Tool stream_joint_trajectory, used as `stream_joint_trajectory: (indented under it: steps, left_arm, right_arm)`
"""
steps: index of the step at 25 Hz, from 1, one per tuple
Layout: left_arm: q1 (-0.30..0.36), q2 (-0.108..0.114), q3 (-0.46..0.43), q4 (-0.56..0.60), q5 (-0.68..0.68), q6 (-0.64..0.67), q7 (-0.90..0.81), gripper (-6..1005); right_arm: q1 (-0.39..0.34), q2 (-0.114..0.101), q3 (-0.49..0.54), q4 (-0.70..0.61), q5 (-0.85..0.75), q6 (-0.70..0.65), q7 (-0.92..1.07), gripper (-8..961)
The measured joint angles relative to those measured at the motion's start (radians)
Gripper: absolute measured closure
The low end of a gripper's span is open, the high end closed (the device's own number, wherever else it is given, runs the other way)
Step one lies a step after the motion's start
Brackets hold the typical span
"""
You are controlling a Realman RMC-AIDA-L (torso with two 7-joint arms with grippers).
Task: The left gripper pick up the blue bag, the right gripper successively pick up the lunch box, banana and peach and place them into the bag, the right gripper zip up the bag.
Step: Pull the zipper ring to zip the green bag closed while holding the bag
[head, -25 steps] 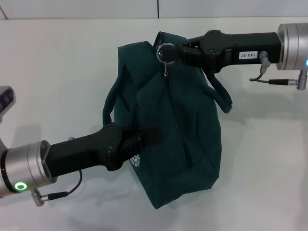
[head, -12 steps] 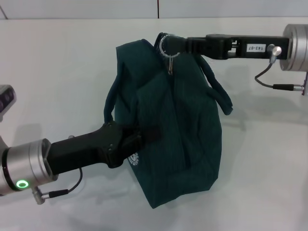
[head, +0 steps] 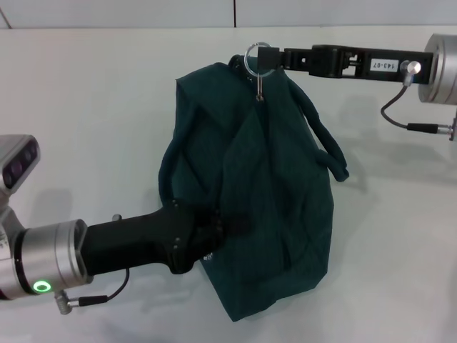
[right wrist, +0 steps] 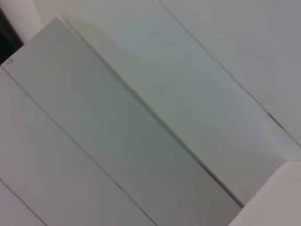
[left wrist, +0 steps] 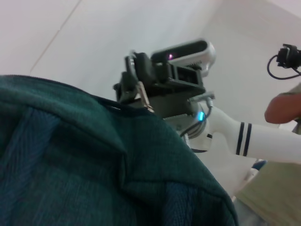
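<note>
— Gripping what, the right gripper (head: 265, 60)?
— One metal zipper ring (head: 253, 57), fingers pinched narrow on it at the bag's (head: 271, 207) far top edge. Pull tab (head: 260, 88) hangs from the ring onto the fabric.
— Left gripper (head: 225, 227)?
— Clamped on the bag's near side, fingers buried in the cloth, arm coming in low from the left.
— Counts?
— Two grippers, one bag, one ring. One strap (head: 325, 139) loops off the right side, another off the left. Bag sits slumped on the white table (head: 86, 107).
— Lunch box, banana, peach?
— None visible; can't tell if they're inside.
— Left wrist view?
— Bag fabric (left wrist: 94, 160) up close, right gripper (left wrist: 136, 87) at its edge.
</note>
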Motion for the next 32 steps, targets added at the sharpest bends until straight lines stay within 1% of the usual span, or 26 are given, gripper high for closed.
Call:
stream_joint_trajectory:
  steps: [5,12,21,25,32]
  left_arm:
    - [0.005,0.0,0.016,0.0,0.001,0.008,0.008,946]
    - [0.048,0.005,0.008,0.008,-0.002,0.044,0.025,946]
    - [0.078,0.009,0.004,0.009,-0.003,0.069,0.055,945]
    - [0.09,0.016,-0.015,0.006,-0.004,0.069,0.055,945]
    - [0.119,0.02,-0.104,0.008,-0.003,0.058,0.044,946]
  right_arm:
    - [-0.002,0.002,0.0,0.026,0.0,0.032,-0.007,949]
    - [-0.03,0.004,0.001,0.023,0.02,0.071,-0.034,949]
    - [-0.05,0.007,0.001,0.027,0.077,0.074,-0.109,949]
    - [-0.068,0.009,0.001,0.017,0.1,0.068,-0.132,949]
    - [-0.086,0.011,-0.003,0.007,0.14,0.022,-0.18,949]
